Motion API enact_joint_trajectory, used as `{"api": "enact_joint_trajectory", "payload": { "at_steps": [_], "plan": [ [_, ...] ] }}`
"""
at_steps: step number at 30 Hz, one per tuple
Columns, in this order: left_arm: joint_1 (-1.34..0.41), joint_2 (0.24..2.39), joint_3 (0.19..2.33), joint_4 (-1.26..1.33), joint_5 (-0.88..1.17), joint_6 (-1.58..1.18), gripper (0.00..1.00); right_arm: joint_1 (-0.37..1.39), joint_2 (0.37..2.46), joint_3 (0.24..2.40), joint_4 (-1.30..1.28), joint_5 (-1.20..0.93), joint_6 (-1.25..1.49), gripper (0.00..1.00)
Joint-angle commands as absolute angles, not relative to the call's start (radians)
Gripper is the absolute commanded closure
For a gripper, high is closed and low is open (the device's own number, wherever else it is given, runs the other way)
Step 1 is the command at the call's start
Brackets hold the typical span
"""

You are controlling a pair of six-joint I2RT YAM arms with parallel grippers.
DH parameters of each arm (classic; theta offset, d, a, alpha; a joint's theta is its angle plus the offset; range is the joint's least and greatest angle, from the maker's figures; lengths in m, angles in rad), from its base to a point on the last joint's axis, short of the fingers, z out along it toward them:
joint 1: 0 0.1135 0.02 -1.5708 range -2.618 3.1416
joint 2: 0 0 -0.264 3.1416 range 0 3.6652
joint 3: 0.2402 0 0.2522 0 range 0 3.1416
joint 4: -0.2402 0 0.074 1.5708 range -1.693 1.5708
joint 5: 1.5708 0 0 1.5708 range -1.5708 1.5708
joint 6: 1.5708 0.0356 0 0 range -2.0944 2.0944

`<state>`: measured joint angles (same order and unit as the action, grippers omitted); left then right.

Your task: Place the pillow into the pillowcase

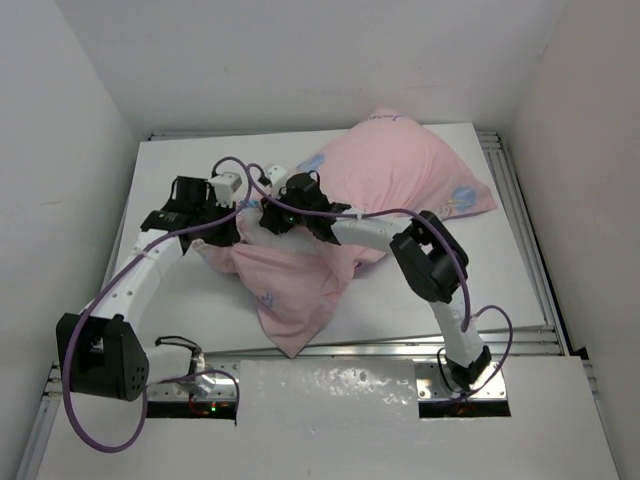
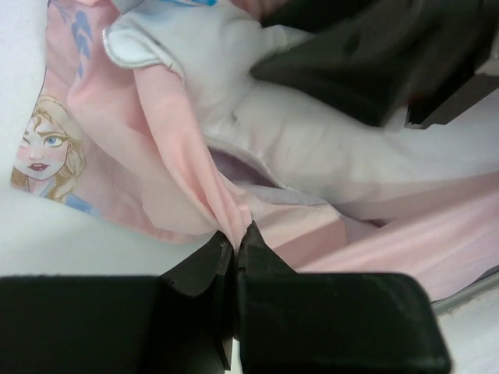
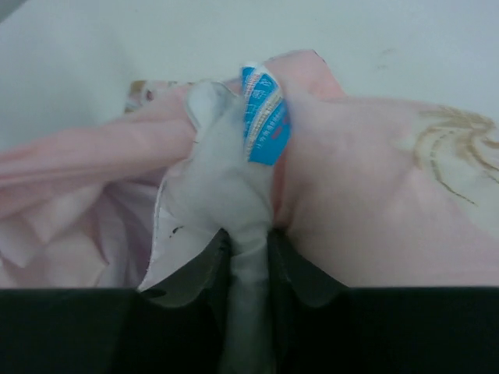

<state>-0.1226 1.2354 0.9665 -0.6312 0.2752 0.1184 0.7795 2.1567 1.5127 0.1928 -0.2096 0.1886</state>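
Note:
The pale pink pillowcase (image 1: 410,175) lies bulging at the back right of the table, with most of the pillow hidden inside it. Its loose end (image 1: 290,295) droops toward the front. My left gripper (image 2: 235,234) is shut on a pinched fold of the pink pillowcase (image 2: 168,148), beside the case's opening. My right gripper (image 3: 248,238) is shut on the white pillow corner (image 3: 222,187), which carries the blue-and-white tag (image 3: 261,117). The pink case (image 3: 374,202) bunches around that corner. In the top view both grippers, the left (image 1: 238,215) and the right (image 1: 275,215), meet at the case's left end.
The white table board (image 1: 180,170) has metal rails at its right (image 1: 525,240) and front edges. White walls close in on the left, right and back. Purple cables (image 1: 235,165) loop over both arms. The right gripper's black body (image 2: 374,54) fills the upper right of the left wrist view.

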Motion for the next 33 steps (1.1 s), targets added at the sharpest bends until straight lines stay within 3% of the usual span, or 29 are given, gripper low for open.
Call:
{"api": "enact_joint_trajectory", "payload": {
  "at_steps": [1, 3, 8, 14, 16, 17, 21, 25, 27, 31, 33],
  "plan": [
    [-0.1, 1.195, 0.999, -0.594, 0.276, 0.061, 1.0, 0.775, 2.171, 1.407, 0.198, -0.126, 0.253, 0.8],
    [-0.086, 1.195, 0.994, -0.566, 0.244, 0.025, 1.0, 0.775, 2.166, 1.35, 0.196, -0.101, 0.265, 1.0],
    [0.041, 1.236, 1.005, -0.474, 0.172, 0.029, 1.0, 0.782, 2.047, 1.093, 0.27, -0.1, 0.276, 1.0],
    [0.112, 1.351, 1.14, -0.333, 0.292, 0.072, 1.0, 0.808, 1.99, 0.904, 0.314, -0.083, 0.345, 1.0],
    [0.101, 1.37, 1.199, -0.331, 0.394, 0.097, 1.0, 0.819, 2.0, 0.907, 0.324, -0.078, 0.36, 1.0],
    [0.065, 1.374, 1.219, -0.362, 0.502, 0.157, 1.0, 0.822, 2.017, 0.917, 0.322, -0.092, 0.364, 1.0],
    [-0.138, 1.356, 1.287, -0.497, 0.621, 0.328, 1.0, 0.851, 2.08, 1.034, 0.282, -0.118, 0.353, 1.0],
    [-0.155, 1.361, 1.374, -0.599, 0.771, 0.379, 1.0, 0.891, 2.108, 1.12, 0.273, -0.1, 0.33, 1.0],
    [-0.164, 1.347, 1.397, -0.81, 0.851, 0.539, 1.0, 0.867, 2.12, 1.147, 0.288, -0.133, 0.4, 1.0],
    [-0.166, 1.29, 1.252, -0.986, 0.848, 0.822, 1.0, 0.81, 2.118, 1.18, 0.394, -0.15, 0.614, 1.0],
    [-0.166, 1.27, 1.129, -0.982, 0.818, 0.836, 1.0, 0.776, 2.126, 1.21, 0.463, -0.158, 0.69, 0.93]
  ]
}}
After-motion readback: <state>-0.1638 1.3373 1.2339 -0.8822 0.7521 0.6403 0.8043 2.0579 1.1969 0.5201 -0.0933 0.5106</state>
